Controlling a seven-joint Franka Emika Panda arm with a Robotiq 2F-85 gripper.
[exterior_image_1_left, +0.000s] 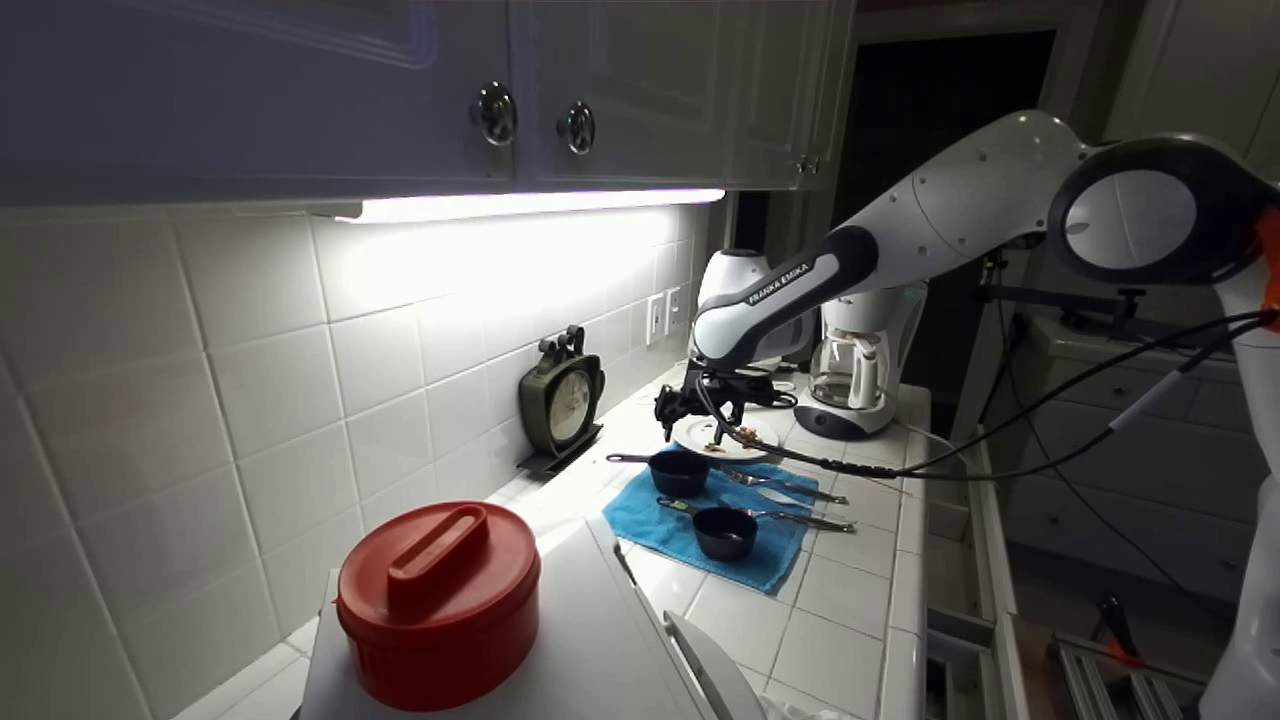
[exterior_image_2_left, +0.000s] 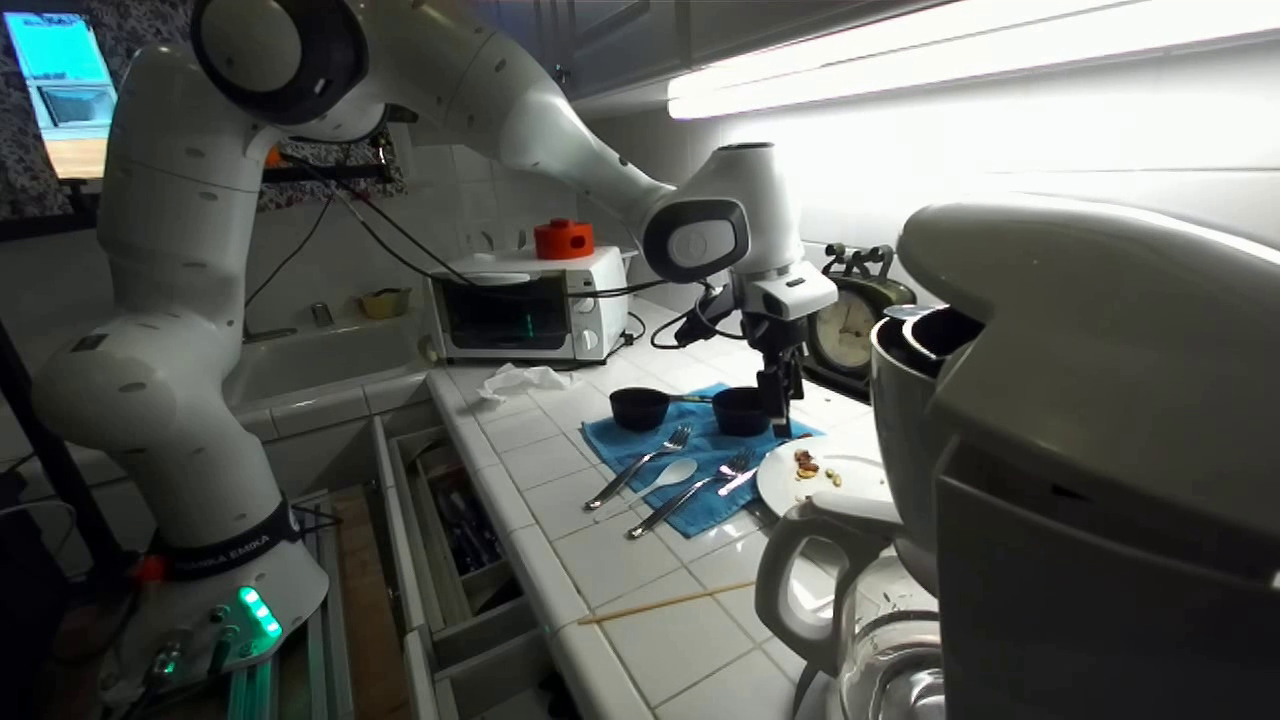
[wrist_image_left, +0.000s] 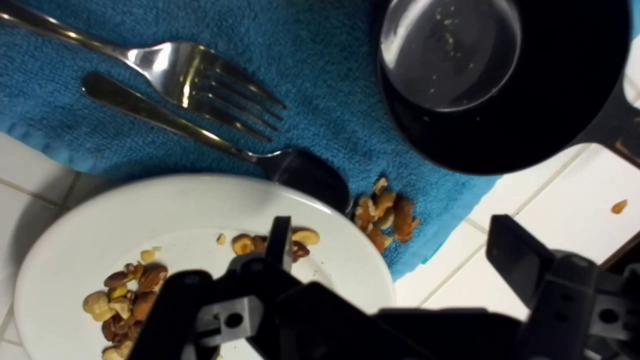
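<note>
My gripper (wrist_image_left: 395, 245) stands open with nothing between its fingers. Its left fingertip (wrist_image_left: 278, 240) hangs over a white plate (wrist_image_left: 210, 195); the other is over white tile. Mixed nuts (wrist_image_left: 142, 305) lie on the plate, partly hidden by the gripper. Just past the rim, a small heap of nuts (wrist_image_left: 385, 215) rests on a blue towel (wrist_image_left: 325, 65). Beside the plate lie a metal spoon (wrist_image_left: 312, 177) and a fork (wrist_image_left: 170, 65). A black cup with a handle (wrist_image_left: 570, 90) sits on the towel's edge; a second black cup (exterior_image_2_left: 640, 410) shows in both exterior views.
A coffee maker (exterior_image_1_left: 860, 310) stands near the plate. A green dial scale (exterior_image_1_left: 565, 400) is by the wall. A toaster oven (exterior_image_2_left: 510, 310) bears a red container (exterior_image_1_left: 440, 610). A chopstick (exterior_image_2_left: 665, 604) lies near an open drawer (exterior_image_2_left: 405, 540).
</note>
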